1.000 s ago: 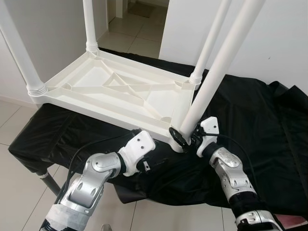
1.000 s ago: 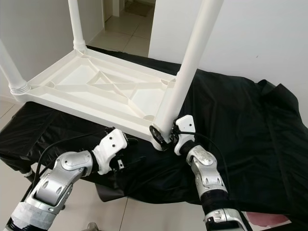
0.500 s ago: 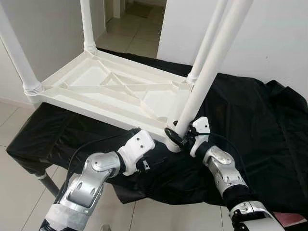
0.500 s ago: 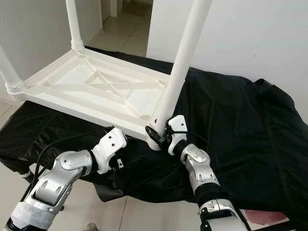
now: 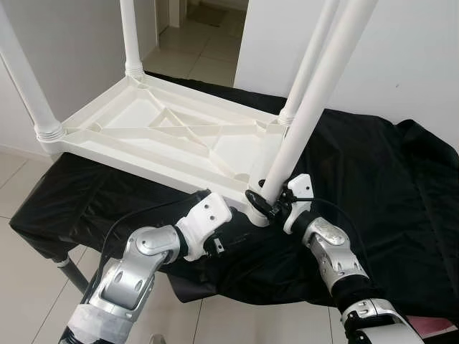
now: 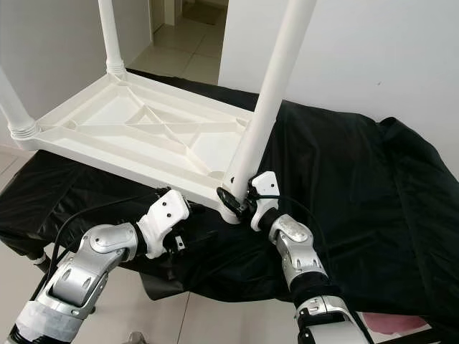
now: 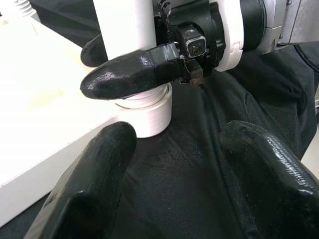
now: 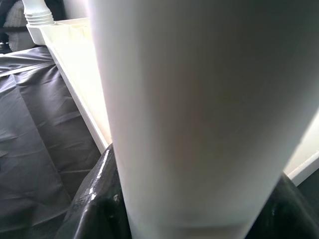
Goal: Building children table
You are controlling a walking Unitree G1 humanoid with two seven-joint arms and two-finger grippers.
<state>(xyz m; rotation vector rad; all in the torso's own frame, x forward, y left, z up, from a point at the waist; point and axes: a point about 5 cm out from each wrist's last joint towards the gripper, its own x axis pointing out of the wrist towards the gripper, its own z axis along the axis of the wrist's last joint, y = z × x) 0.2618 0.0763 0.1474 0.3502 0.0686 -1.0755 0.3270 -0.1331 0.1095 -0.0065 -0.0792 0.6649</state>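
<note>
A white plastic children's table lies upside down on a black cloth. Three white legs stand in its corners. A fourth white leg leans over the near right corner socket, its foot at the socket. My right gripper is shut on this leg just above the socket, and the leg's round shaft sits between the black fingers. My left gripper hovers open over the cloth just in front of that corner, holding nothing.
The black cloth covers a low table whose grey leg shows at the left. Tiled floor lies around it. A white wall stands behind, with an open doorway at the back.
The camera has shifted slightly. The leg in my right gripper has moved a little left, closer onto the corner socket, since a second ago. My left arm has stayed still.
</note>
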